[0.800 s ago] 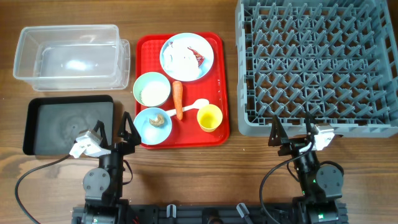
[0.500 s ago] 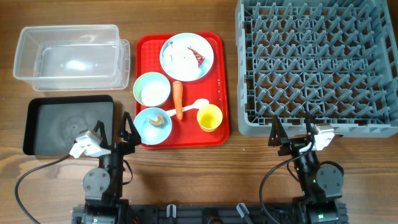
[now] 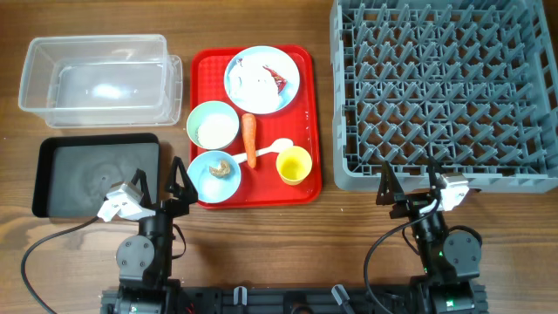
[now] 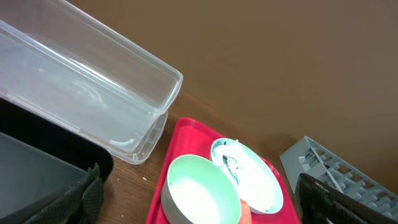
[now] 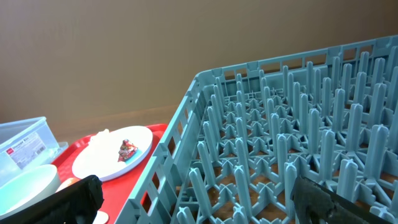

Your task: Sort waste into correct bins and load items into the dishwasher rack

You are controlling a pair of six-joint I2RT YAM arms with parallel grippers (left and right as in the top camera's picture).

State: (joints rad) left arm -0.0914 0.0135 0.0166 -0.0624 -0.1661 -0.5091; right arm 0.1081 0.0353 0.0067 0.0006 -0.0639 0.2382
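Note:
On the red tray [image 3: 307,122] sit a pale blue plate [image 3: 262,79] with crumpled white paper [image 3: 253,85] and a red wrapper piece [image 3: 279,80], a mint-green bowl [image 3: 212,125] with white grains, an orange carrot [image 3: 250,139], a light blue bowl [image 3: 214,174] with a brown scrap [image 3: 221,166], a white spoon [image 3: 273,146] and a yellow cup [image 3: 294,164]. The clear tub [image 3: 96,80] and black tray [image 3: 91,174] lie at the left, the grey rack [image 3: 445,92] at the right. My left gripper [image 3: 159,187] is open and empty near the tray's front left corner. My right gripper [image 3: 410,185] is open and empty at the rack's front edge.
The left wrist view shows the clear tub [image 4: 93,87], the black tray's edge [image 4: 43,168], the mint bowl [image 4: 202,190] and the plate [image 4: 249,177]. The right wrist view shows the rack's pegs [image 5: 292,124] and the plate with the wrapper [image 5: 115,152]. Bare wooden table lies along the front.

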